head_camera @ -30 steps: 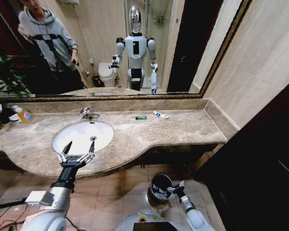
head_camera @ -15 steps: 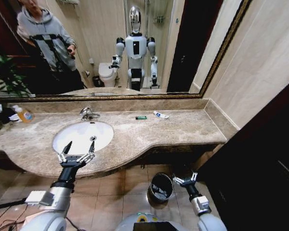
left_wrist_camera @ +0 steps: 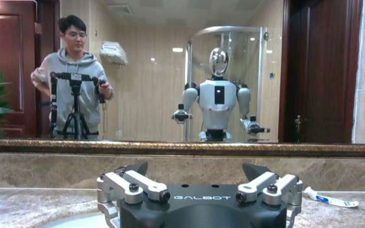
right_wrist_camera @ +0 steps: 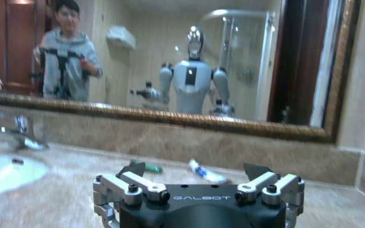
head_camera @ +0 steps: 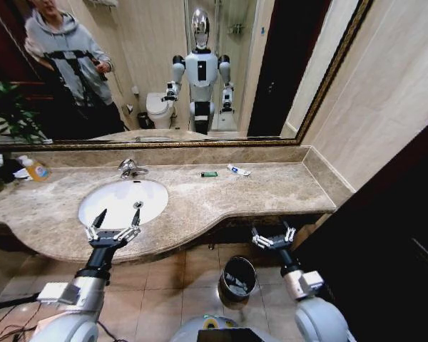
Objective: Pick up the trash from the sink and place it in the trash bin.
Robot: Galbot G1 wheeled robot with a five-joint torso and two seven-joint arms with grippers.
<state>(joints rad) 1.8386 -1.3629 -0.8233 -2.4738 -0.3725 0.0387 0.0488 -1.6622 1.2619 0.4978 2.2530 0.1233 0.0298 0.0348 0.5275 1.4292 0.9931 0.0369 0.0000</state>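
Two grippers hang in front of the marble bench [head_camera: 200, 203], both spread wide and both empty. On the far left of the bench stands an orange-yellow pump bottle [head_camera: 35, 169], close to the mirror [head_camera: 164, 71]. Next comes the sink [head_camera: 157, 194], a white oval basin set into the beige marble, with a chrome tap [head_camera: 130, 169] at its back edge. The left gripper [head_camera: 113, 232] hovers over the sink's front rim, its fingers apart and touching nothing; the left wrist view shows the same open pair of fingers [left_wrist_camera: 129, 182] above the basin's edge. Further right, near the back wall, lies the trash: a small flat green packet [head_camera: 209, 174] and, just beside it, a small white tube [head_camera: 237, 170] with a blue end, both flat on the marble and well apart from the sink. In the right wrist view, the green packet [right_wrist_camera: 150, 167] and the tube [right_wrist_camera: 206, 173] lie beyond the gripper. Below the bench, on the tiled floor, sits the trash bin [head_camera: 238, 277], small, round and dark with a shiny metal rim. The right gripper [head_camera: 274, 239] hangs in front of the bench's front edge, higher than the bench top, above and slightly right of the bin, fingers splayed, holding nothing.
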